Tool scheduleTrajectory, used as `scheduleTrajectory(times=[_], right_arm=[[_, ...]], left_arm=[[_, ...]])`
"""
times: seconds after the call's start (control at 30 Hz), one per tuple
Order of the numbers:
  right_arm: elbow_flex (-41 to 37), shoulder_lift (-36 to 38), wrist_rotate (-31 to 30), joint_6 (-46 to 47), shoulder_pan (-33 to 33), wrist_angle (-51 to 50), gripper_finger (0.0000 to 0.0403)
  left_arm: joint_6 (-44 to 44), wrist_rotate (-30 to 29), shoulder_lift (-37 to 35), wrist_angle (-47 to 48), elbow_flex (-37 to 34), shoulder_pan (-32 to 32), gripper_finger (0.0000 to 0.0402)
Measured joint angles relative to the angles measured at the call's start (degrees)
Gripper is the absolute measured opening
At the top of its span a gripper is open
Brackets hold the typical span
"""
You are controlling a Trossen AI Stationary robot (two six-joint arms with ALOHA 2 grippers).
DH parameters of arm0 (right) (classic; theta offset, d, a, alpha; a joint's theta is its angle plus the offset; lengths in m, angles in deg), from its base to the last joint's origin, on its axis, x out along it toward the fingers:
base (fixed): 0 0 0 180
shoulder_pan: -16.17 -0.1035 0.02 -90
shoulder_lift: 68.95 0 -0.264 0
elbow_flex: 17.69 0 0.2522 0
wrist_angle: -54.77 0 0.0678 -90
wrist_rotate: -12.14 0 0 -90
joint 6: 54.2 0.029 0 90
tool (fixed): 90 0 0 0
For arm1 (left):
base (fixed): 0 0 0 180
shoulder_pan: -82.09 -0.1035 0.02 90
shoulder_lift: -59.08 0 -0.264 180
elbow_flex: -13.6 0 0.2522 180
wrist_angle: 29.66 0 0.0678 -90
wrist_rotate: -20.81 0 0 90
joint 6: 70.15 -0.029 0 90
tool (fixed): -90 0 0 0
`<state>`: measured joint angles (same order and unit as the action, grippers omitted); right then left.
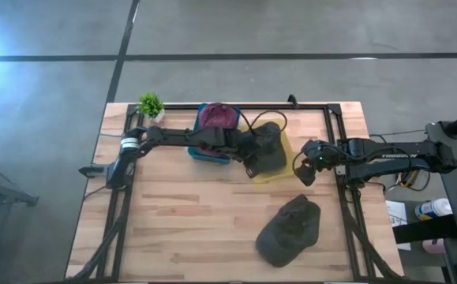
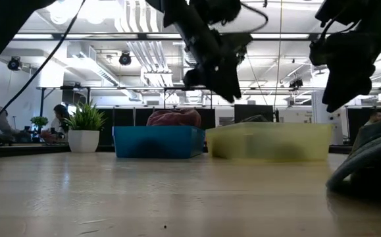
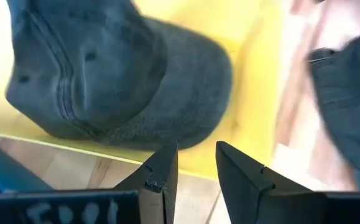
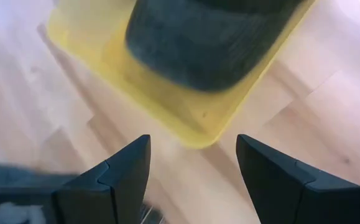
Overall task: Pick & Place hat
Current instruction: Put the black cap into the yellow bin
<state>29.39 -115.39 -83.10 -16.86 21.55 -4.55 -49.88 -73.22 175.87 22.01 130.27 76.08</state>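
A dark grey hat [image 3: 117, 74] lies in the yellow bin [image 3: 254, 81], its crown up and its brim on the bin's floor. My left gripper [image 3: 196, 165] hangs open just above the bin's near rim, with nothing between its fingers; in the high view my left gripper [image 1: 253, 170] is over the bin. A second dark hat [image 1: 291, 229] rests on the table nearer the front right. My right gripper [image 1: 305, 175] stands open beside the bin's right edge, and my right gripper [image 4: 192, 168] holds nothing.
A blue bin [image 1: 208, 155] with a maroon hat [image 1: 216, 118] stands to the left of the yellow bin. A small potted plant [image 1: 150, 105] sits at the far left corner. A dark frame [image 1: 342, 142] runs around the table. Bare wood lies at the front left.
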Motion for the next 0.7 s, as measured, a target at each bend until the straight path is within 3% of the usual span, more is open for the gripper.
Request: scheduleTrajectory(times=[0.13, 0.37, 0.43, 0.6, 0.7], right_arm=[[-0.02, 0.05, 3.82, 0.19, -1.26, -1.49, 0.0231], [-0.02, -0.09, 7.49, 5.01, -6.99, -2.42, 0.0231], [-0.05, -0.19, 7.46, 6.55, -9.41, -2.34, 0.0231], [-0.07, -0.27, 8.14, 11.61, -15.95, -2.05, 0.0231], [-0.09, -0.27, 9.24, 14.90, -20.00, -1.75, 0.0231]], left_arm=[[-4.24, 0.83, -2.30, 0.60, 0.00, 1.18, 0.0103], [-15.88, 16.66, -4.20, 1.38, -0.37, 6.00, 0.0103], [-17.67, 18.15, -4.07, 1.63, -1.76, 7.66, 0.0103], [-15.45, 18.31, -3.95, 3.92, -4.79, 11.93, 0.0103], [-7.45, 23.36, -3.95, 3.58, -6.34, 14.16, 0.0103]])
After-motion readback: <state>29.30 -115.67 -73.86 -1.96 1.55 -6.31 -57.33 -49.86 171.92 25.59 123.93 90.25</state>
